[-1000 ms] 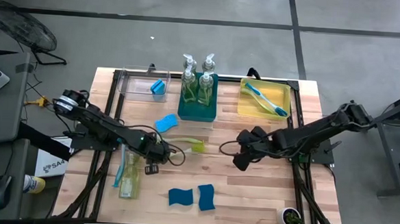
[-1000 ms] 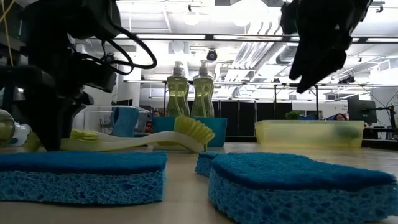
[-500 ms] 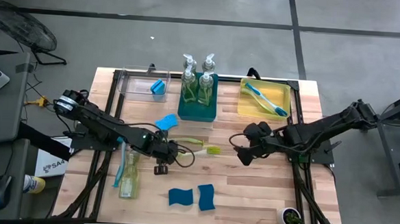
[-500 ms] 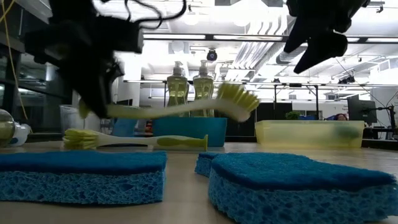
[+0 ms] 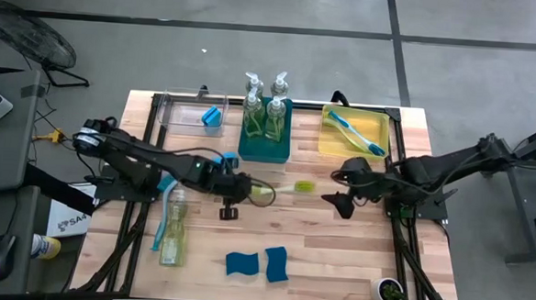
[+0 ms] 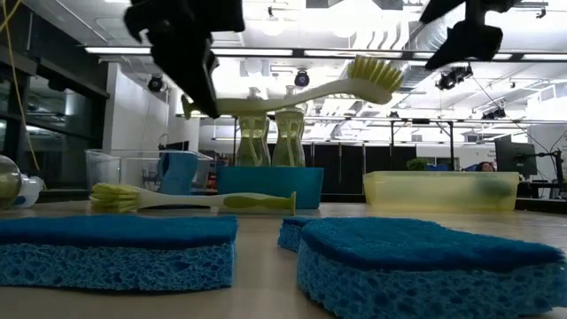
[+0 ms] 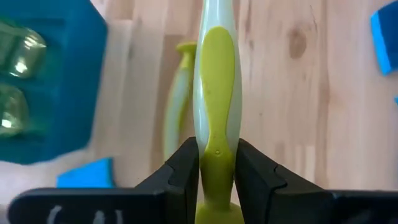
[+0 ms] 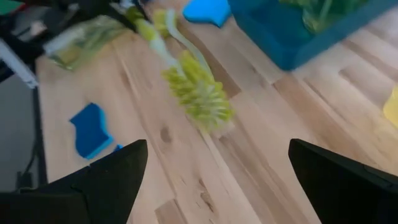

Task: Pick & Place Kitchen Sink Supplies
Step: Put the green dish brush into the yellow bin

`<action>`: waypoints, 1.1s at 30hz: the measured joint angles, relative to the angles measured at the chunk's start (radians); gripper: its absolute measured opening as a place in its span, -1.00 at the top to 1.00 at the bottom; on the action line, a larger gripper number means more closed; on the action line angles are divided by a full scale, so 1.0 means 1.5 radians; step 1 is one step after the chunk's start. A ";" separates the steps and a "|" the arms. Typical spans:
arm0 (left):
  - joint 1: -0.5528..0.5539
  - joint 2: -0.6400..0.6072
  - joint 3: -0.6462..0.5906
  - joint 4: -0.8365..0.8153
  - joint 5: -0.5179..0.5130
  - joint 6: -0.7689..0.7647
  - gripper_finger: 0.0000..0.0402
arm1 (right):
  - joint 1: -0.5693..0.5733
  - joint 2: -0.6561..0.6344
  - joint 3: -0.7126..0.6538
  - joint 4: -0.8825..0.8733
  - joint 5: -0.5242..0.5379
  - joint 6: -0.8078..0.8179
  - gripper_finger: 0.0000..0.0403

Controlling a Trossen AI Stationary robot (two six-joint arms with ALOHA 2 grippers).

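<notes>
The green brush (image 5: 280, 186) is up in the air above the middle of the desk (image 5: 335, 264), in front of the teal bin (image 5: 264, 148). Its bristle end points toward the right arm. The left hand (image 5: 232, 187) is closed tight on the far end of the handle, and the wrist view shows both fingers (image 7: 183, 171) squeezing it.

That grip is the worry. The brush is long and held only at one tip, so I think it could tilt, spin between the fingers or slip out and fall.

A second green brush (image 6: 190, 200) lies flat on the desk right under it. If the held brush drops, it could hit that one and knock it away.

The right hand (image 5: 344, 196) is wide open and holds nothing. It hangs just beside the bristles. If it comes closer, it might bump the brush head and push it crooked.

The yellow bin (image 5: 353, 132) already has a blue brush (image 5: 355, 134) in it. Landing on that one could make the green brush stick out over the edge.
</notes>
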 joint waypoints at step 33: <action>0.095 -0.001 0.104 -0.016 0.000 0.140 0.62 | -0.226 0.368 0.539 -0.308 -0.200 -0.463 -0.90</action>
